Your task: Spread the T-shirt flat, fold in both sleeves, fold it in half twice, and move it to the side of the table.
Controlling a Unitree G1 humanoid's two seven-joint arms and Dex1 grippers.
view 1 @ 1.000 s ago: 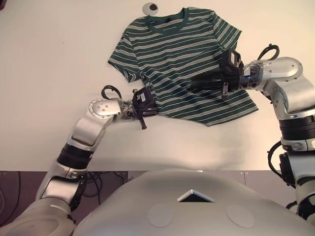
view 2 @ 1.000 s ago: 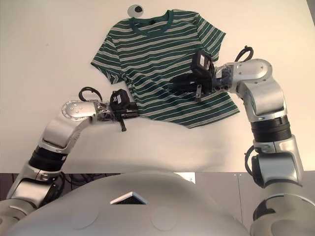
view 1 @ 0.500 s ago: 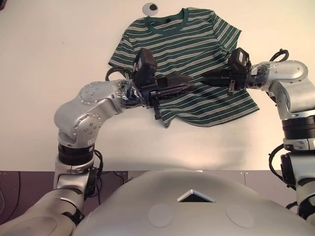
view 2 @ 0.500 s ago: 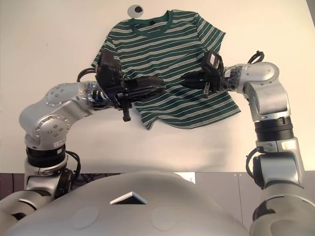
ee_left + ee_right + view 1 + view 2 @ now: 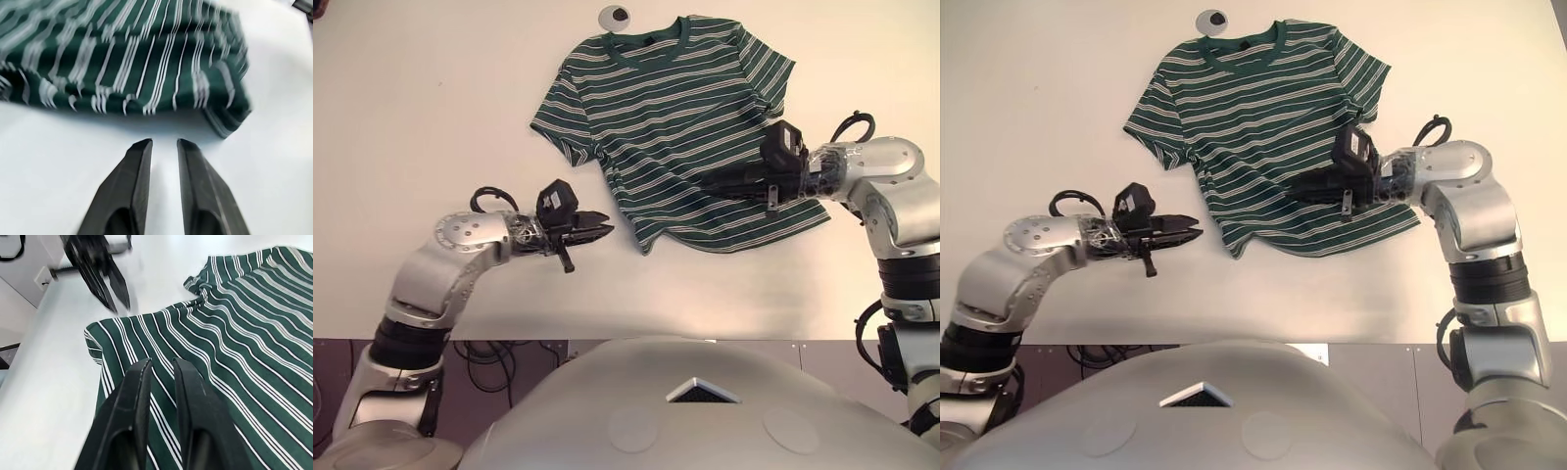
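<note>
Green-striped cloth is in neither gripper. Your left gripper (image 5: 597,226), fingers a slim gap apart and empty, sits low over bare table (image 5: 431,117) at centre-left. It is aimed at the bunched hem corner (image 5: 644,241), apparently staged to take it. Your right gripper (image 5: 717,186), likewise barely parted and empty, hovers over the lower body, not touching it. The T-shirt (image 5: 675,108) occupies upper centre, collar toward the top edge, long axis leaning to lower right.

Small round white disc with a dark centre (image 5: 614,15), black cables (image 5: 499,351) low at left
</note>
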